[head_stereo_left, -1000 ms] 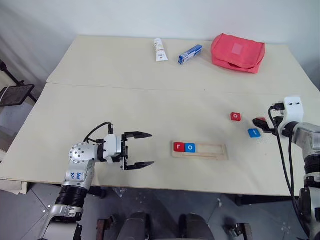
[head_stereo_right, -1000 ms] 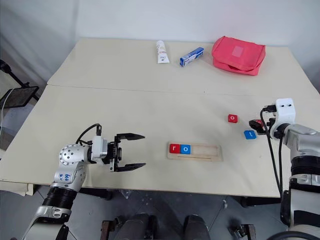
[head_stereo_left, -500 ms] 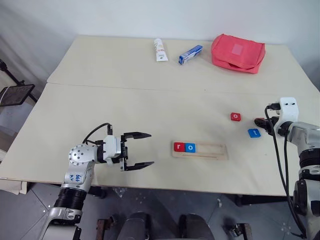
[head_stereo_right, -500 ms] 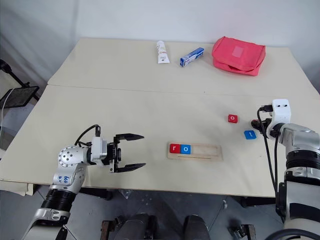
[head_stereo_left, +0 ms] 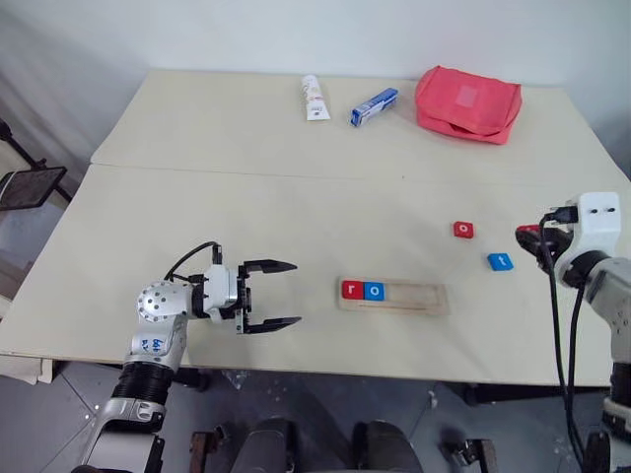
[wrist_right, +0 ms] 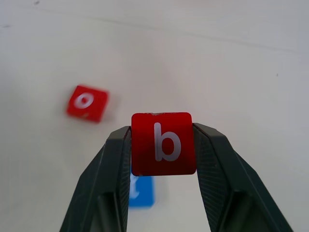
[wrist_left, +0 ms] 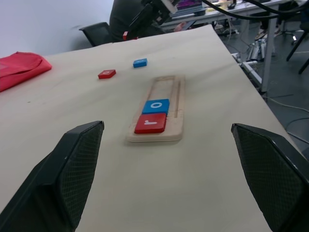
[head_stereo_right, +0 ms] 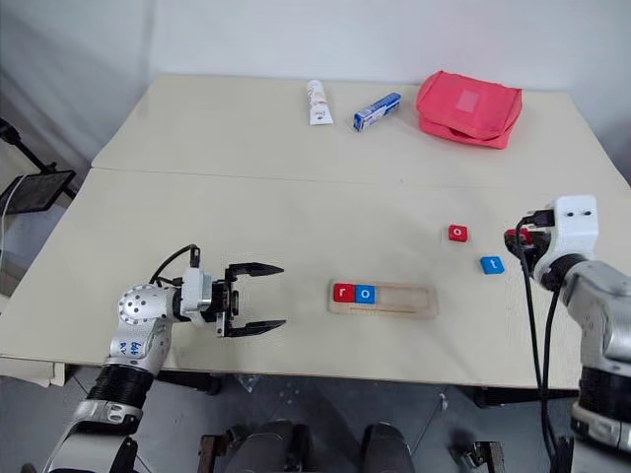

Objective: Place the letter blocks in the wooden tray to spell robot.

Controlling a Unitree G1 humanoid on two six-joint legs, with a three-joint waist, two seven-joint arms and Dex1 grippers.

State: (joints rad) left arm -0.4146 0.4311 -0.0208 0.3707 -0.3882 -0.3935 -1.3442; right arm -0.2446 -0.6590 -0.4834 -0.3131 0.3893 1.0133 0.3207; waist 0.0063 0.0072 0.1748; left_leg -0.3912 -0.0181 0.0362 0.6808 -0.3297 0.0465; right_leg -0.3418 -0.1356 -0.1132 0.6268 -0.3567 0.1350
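1. A pale beige table (head_stereo_left: 246, 207) stands against a white wall, with a seam running across it between the far and near halves.
2. Along the far edge lie a white tube (head_stereo_left: 314, 98), a blue-and-white box (head_stereo_left: 374, 106) just to its right, and a red pouch (head_stereo_left: 467, 102) further right.
3. The wooden tray (head_stereo_left: 394, 297) lies flat near the front edge of the table, roughly in the middle, with its long side running left to right.
4. Two letter blocks sit in the tray's left end, touching each other: a red "r" block (head_stereo_left: 352, 289) at the very end and a blue "o" block (head_stereo_left: 374, 291) just to its right. The rest of the groove is bare.
5. A red "o" block (head_stereo_left: 463, 230) lies loose on the table, beyond and to the right of the tray.
6. A blue "t" block (head_stereo_left: 500, 261) lies near it, slightly nearer the front and further right; the two are apart.
7. The right gripper (wrist_right: 163, 145) is at the table's right side, just right of the blue "t" block. Its fingers (wrist_right: 113, 164) are closed on a red "b" block (wrist_right: 163, 143), pinching it by two opposite edges with the letter facing the wrist camera; it is clear of the table.
8. The left gripper (head_stereo_left: 281, 294) is over the front left part of the table, pointing level toward the tray and well apart from it. Its fingers (head_stereo_left: 274, 265) are spread wide with nothing between them.
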